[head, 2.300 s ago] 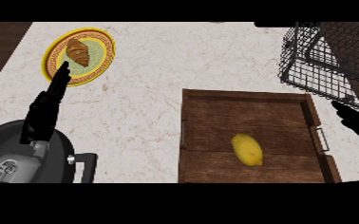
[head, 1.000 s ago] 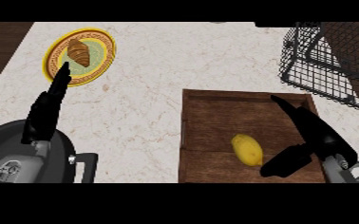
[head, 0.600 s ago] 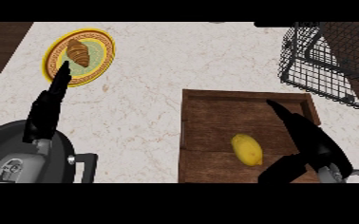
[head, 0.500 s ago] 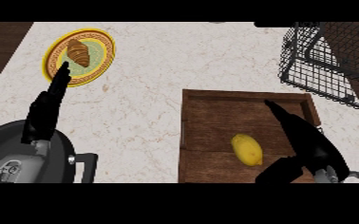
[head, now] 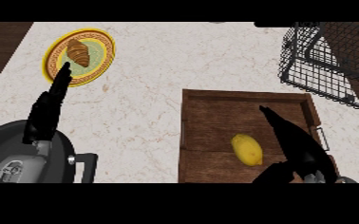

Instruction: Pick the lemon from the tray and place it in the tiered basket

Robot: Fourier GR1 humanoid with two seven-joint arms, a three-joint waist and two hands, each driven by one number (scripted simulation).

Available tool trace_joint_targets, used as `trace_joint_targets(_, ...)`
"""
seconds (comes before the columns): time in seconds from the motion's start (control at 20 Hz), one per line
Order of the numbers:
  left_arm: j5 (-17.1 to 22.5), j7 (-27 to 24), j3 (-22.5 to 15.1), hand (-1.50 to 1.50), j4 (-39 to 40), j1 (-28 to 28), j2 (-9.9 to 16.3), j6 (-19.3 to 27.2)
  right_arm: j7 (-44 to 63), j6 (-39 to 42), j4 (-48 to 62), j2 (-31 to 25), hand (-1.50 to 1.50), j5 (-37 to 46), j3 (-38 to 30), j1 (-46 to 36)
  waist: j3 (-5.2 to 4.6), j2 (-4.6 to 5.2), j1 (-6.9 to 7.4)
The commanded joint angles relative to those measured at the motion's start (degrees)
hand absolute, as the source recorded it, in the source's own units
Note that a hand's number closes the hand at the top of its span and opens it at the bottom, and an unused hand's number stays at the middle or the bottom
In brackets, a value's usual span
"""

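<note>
The step in hand is the reach: the right hand (head: 298,144), fingers straight and apart from the thumb, hovers just right of the lemon (head: 247,149) on the tray (head: 210,109) (lower right of the frame), and next it must close round it.

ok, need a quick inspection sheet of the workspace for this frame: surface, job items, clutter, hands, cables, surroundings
Surface: pale marble counter.
Job's things: lemon lying in the wooden tray, in its lower half; black wire basket at the upper right, beyond the tray.
Clutter: croissant on a yellow-rimmed plate at upper left; dark round pan at lower left.
Hands: right hand open over the tray, just right of the lemon, thumb below it, not closed on it; left hand open, resting at the left, fingers up.
Cables: nothing seen.
Surroundings: dark wood strip at the far left edge.
</note>
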Motion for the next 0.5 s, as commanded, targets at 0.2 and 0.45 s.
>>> trace_joint_targets(0.2,-1.65,-1.17,0.72,0.0,-0.07,0.88,-2.03,0.01,4.28,1.71,5.23,4.3,-1.5,2.53,-1.23,0.8,0.02,0.04,0.14)
trace_joint_targets(0.45,-1.75,-0.45,1.33,0.0,-0.16,0.55,-2.88,-1.5,5.12,2.87,8.98,9.61,-1.5,6.57,0.95,-1.1,0.02,0.08,0.25)
